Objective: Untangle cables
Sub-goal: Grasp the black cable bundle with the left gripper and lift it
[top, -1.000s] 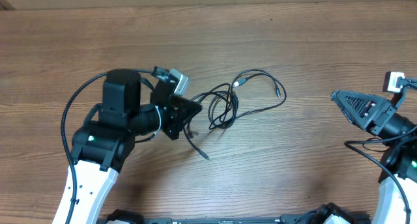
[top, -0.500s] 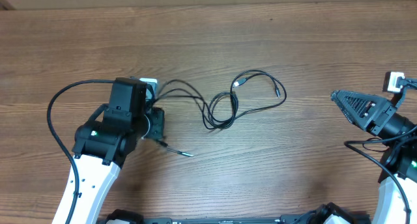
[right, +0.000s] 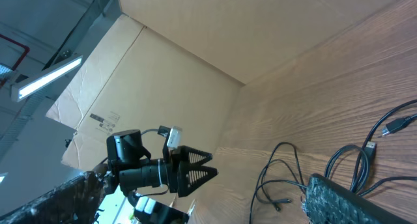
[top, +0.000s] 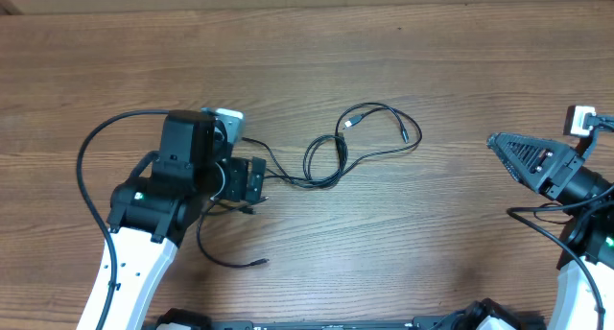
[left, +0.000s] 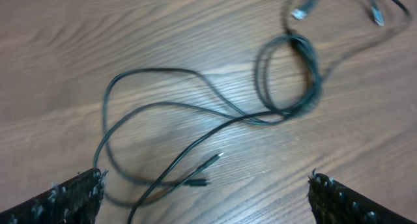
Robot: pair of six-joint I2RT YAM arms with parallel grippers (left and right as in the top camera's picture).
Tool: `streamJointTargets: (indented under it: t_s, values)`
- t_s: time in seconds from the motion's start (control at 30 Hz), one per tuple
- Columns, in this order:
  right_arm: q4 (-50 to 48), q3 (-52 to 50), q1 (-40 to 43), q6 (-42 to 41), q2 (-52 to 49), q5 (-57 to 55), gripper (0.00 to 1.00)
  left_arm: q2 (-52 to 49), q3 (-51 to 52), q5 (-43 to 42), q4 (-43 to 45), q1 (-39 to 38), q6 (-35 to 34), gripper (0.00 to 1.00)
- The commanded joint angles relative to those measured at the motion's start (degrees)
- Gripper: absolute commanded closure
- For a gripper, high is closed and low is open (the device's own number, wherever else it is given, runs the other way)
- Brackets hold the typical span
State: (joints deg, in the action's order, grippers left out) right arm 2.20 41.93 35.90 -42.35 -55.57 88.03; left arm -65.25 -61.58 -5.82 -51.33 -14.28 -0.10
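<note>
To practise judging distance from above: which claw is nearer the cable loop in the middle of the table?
Left. The left claw is close beside the cable loop, open over its trailing strands; the right claw sits far off on the opposite side.

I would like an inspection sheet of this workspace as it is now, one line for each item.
Surface: wooden table, bare wood.
Job's things: two thin black cables, crossed in loops at mid-table; three plug ends lie by the left arm.
Clutter: nothing seen.
Grippers: left tool open over the cords, gripping nothing; right tool open, apart from the cords.
Cables: thick arm wiring arcs beside the left arm.
Surroundings: cardboard panels behind the table.
</note>
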Motion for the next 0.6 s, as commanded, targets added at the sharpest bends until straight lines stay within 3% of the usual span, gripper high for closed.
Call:
streamJointTargets:
  t_s: [0.0,0.17,0.37,0.57]
  values:
    - [-0.20,0.79,-0.28,0.44,0.15,1.88,0.02,-2.62,-0.46,-8.92,0.35,-0.09,12.00,0.00]
    - [-0.20,0.79,-0.28,0.44,0.15,1.88,0.00,-10.69,-0.46,-13.31,2.14,-1.27,16.74,0.07]
    - [-0.20,0.79,-0.28,0.44,0.15,1.88,0.00,-20.94,-0.46,-12.63,13.33,-4.94,16.87,0.06]
    - [-0.20,0.79,-0.28,0.44,0.15,1.88,0.00,-31.41,-0.46,-0.42,22.47,-9.62,20.26,0.06]
